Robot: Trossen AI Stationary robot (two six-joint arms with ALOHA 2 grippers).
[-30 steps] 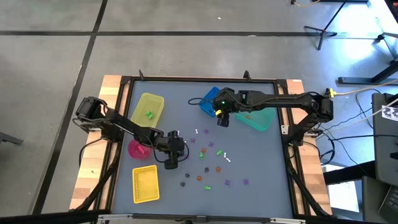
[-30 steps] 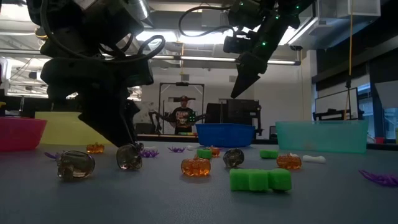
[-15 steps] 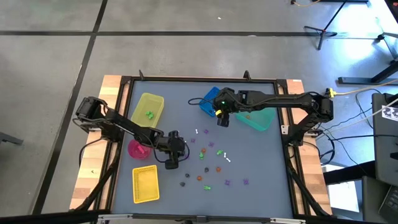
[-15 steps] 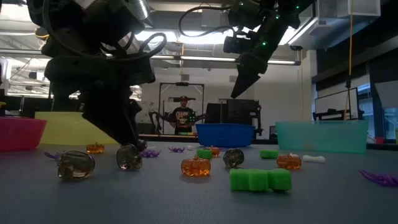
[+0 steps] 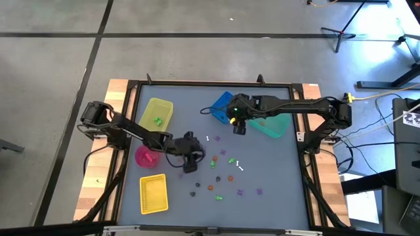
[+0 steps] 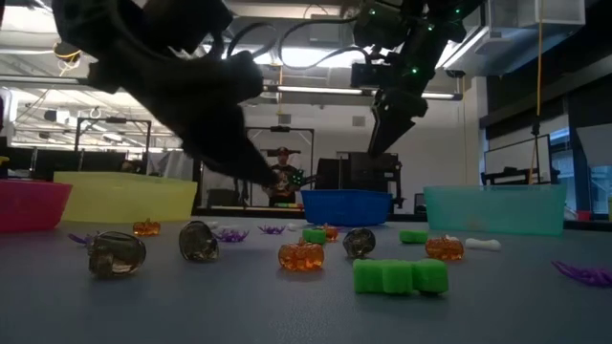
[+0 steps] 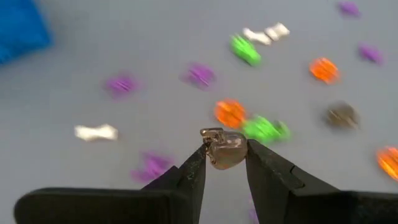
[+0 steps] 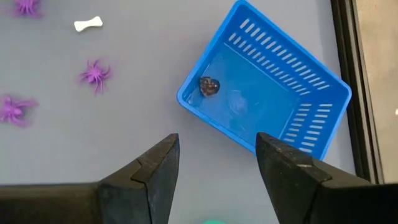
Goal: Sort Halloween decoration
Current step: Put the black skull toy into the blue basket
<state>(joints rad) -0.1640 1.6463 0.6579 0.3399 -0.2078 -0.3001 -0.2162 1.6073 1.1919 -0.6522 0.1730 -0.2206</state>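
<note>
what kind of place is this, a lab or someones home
Most likely a robotics lab or workshop: bare concrete floor, open ceiling with strip lights, equipment stands and a person at a workstation behind the table.

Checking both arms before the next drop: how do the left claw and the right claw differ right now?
The left claw pinches a dark skull trinket; the right claw holds nothing, fingers spread. The left hangs over scattered trinkets mid-table; the right hovers by the blue basket. Both are off the table.
</note>
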